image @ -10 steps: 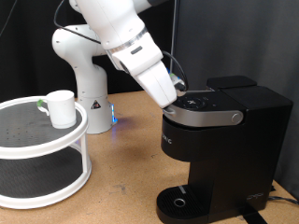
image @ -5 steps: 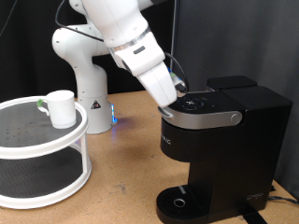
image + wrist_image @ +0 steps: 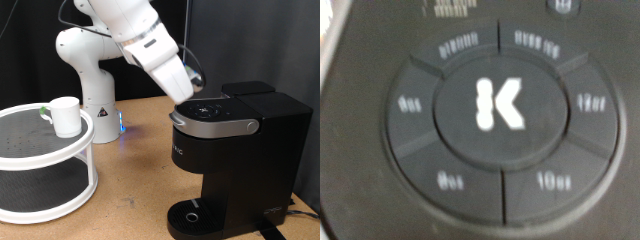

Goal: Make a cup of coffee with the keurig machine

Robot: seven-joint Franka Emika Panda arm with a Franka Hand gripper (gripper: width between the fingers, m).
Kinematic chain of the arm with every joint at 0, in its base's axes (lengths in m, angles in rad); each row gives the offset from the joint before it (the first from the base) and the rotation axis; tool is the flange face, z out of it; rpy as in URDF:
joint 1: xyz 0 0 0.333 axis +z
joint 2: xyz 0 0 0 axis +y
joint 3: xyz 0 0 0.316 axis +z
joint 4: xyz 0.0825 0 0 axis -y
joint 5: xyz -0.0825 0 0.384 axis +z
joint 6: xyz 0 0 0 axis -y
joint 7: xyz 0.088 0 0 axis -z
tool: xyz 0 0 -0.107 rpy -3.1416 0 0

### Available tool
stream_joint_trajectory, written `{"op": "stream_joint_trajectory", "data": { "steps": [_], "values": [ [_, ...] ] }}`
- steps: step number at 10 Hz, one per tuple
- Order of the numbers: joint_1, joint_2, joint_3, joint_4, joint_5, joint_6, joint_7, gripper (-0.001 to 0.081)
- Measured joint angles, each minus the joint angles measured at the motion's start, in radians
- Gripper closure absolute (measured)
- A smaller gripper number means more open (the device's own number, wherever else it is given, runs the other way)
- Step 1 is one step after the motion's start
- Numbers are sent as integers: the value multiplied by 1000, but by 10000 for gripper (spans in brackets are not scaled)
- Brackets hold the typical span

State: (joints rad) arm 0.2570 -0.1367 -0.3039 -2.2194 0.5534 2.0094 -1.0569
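Observation:
The keurig machine (image 3: 245, 150) stands at the exterior view's right, lid closed, with its silver handle (image 3: 215, 126) at the front and its round drip tray (image 3: 192, 215) bare. My gripper (image 3: 194, 88) hovers just above the machine's top button panel (image 3: 212, 107). The wrist view is filled by that round panel, with the lit "K" button (image 3: 500, 104) at its centre; no fingers show there. The white cup (image 3: 66, 115) stands upright on the top tier of a round shelf at the exterior view's left, far from the gripper.
The white two-tier round shelf (image 3: 40, 158) takes up the exterior view's left. The robot's white base (image 3: 90, 75) stands behind it with a blue light. A wooden tabletop (image 3: 135, 170) lies between shelf and machine.
The arm has lifted up and slightly right, off the button panel it was pressing against a second ago. The cup and machine have not moved.

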Motion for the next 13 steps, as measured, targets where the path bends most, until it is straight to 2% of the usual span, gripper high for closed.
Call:
{"op": "stream_joint_trajectory", "data": {
  "steps": [4,8,11,12,13],
  "values": [
    [-1,-55,-16,39,24,-83,-9,805],
    [-1,-72,-18,54,15,-100,7,805],
    [-4,-99,-22,6,85,-15,11,805],
    [-13,-125,-28,-21,89,-16,36,805],
    [-29,-153,-34,-43,85,-50,82,805]
  ]
}}
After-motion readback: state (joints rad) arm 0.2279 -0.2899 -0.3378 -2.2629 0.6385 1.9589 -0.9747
